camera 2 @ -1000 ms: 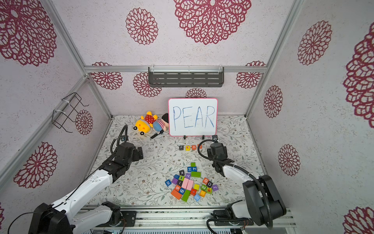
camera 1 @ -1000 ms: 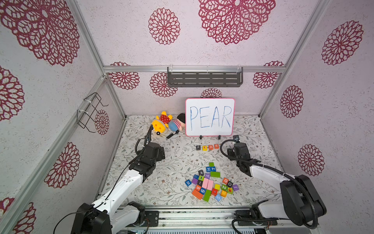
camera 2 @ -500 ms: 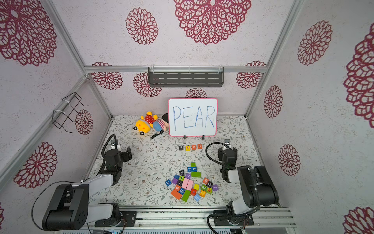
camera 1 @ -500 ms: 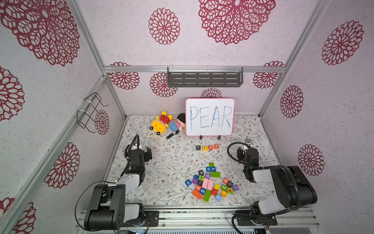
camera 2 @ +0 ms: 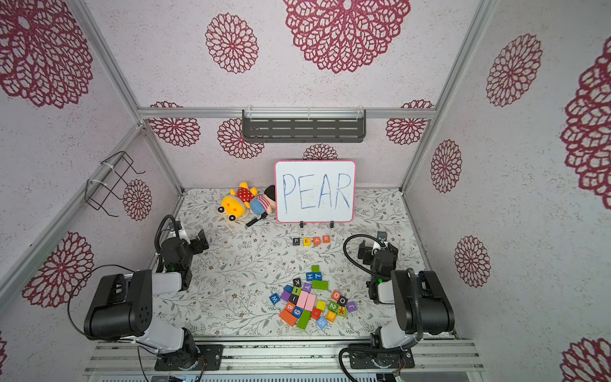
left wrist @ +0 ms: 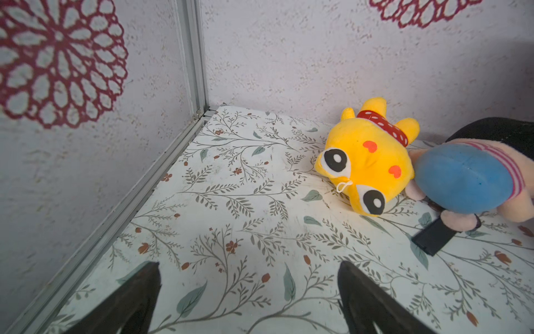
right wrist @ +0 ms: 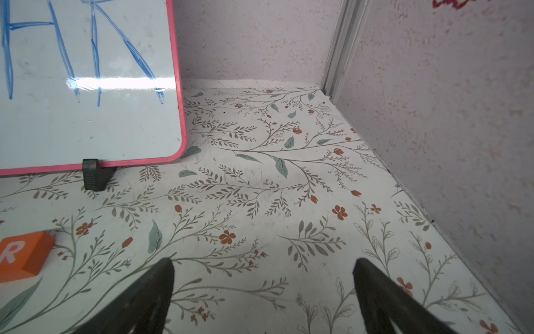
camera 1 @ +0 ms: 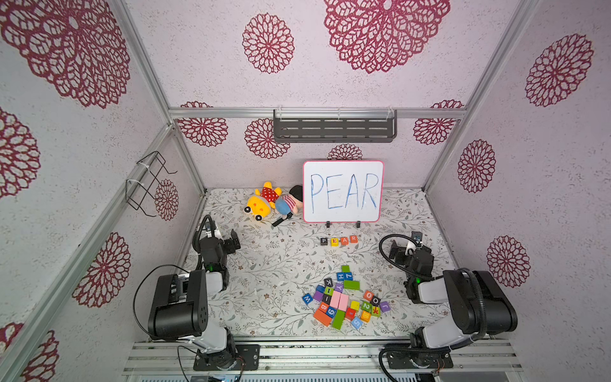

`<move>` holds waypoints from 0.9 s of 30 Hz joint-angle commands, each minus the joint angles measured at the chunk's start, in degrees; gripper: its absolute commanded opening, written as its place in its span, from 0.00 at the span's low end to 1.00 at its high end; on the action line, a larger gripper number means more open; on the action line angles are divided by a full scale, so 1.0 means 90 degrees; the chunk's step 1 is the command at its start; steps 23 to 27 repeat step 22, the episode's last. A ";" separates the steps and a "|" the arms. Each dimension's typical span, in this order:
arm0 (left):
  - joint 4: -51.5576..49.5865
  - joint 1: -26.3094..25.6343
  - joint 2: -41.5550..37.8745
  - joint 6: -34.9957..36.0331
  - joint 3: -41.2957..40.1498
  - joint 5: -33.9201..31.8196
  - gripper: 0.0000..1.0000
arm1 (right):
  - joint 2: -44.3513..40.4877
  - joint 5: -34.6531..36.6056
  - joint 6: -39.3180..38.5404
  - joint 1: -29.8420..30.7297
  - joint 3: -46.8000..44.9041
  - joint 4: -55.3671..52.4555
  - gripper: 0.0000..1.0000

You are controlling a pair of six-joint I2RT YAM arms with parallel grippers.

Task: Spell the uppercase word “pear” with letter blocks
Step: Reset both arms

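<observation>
Judging by how things lie, the word looks spelled and the step in hand is resting both arms clear, so doing it well means disturbing nothing. Nearest the robot, the left end effector (left wrist: pixel 248 264) is spread wide with nothing between its fingers, over bare floral-patterned table (left wrist: pixel 245 202) near the left wall. The right end effector (right wrist: pixel 263 260) is likewise wide apart and empty, near the right wall. Between the arms lies a loose heap of spare coloured blocks (camera 1: pixel 344 301), well apart from both. Farther on, the four task cubes sit in a row: black cube with white P (camera 1: pixel 324 241), yellow cube with red E (camera 1: pixel 334 241), orange cube with pale A (camera 1: pixel 344 240) and orange-red cube with pale R (camera 1: pixel 353 238). They are close together, but whether they touch is too small to tell. The last of them shows at the edge of the right wrist view, so any move on that side should lift away, not sweep across. Behind the row stands the pink-framed whiteboard (camera 1: pixel 343 191) reading PEAR, handy for checking order, with a yellow plush toy (camera 1: pixel 261 205) to its left.
</observation>
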 commanded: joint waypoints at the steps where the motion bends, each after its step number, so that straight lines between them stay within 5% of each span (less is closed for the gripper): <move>1: 0.0244 -0.0264 -0.0087 0.0041 -0.0120 -0.0463 0.98 | -0.0066 -0.0034 0.0053 0.0038 -0.0013 0.0411 0.99; 27: 0.0239 -0.0199 -0.0051 0.0031 -0.0077 -0.0470 0.98 | -0.0008 -0.0282 0.0122 -0.0074 0.0111 0.0218 0.99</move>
